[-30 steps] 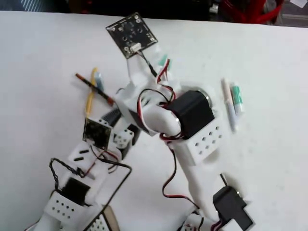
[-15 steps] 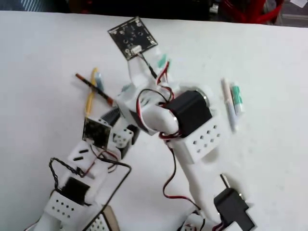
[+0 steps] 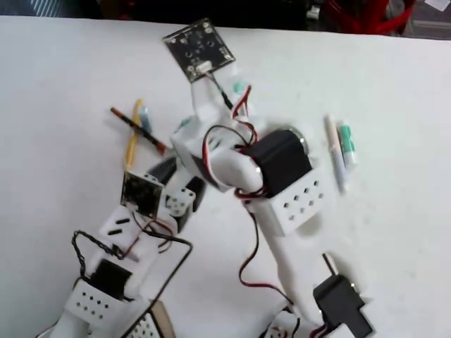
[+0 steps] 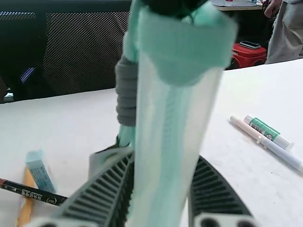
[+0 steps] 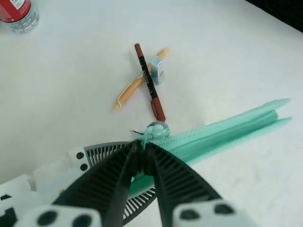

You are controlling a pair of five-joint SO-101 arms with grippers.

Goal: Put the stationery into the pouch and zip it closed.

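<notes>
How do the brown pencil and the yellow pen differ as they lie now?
The brown pencil is dark; the yellow pen is bright. The brown pencil lies on top and the yellow pen beneath, crossed at an angle. Both rest on the table beside the eraser, outside the pouch.

Mint-green translucent pouch [image 4: 175, 118], clamped between left gripper [image 4: 163, 161] jaws, sticks straight out past them. Its zip end is pinched at right gripper [image 5: 142, 145] jaw tips. Brown pencil [image 5: 149, 82], yellow pen [image 5: 135, 90] and blue eraser [image 5: 157, 71] are bunched just beyond the right jaws. White pen [image 4: 272, 146] and green-labelled tube [image 4: 265, 131] lie side by side, apart from the left jaws.
</notes>
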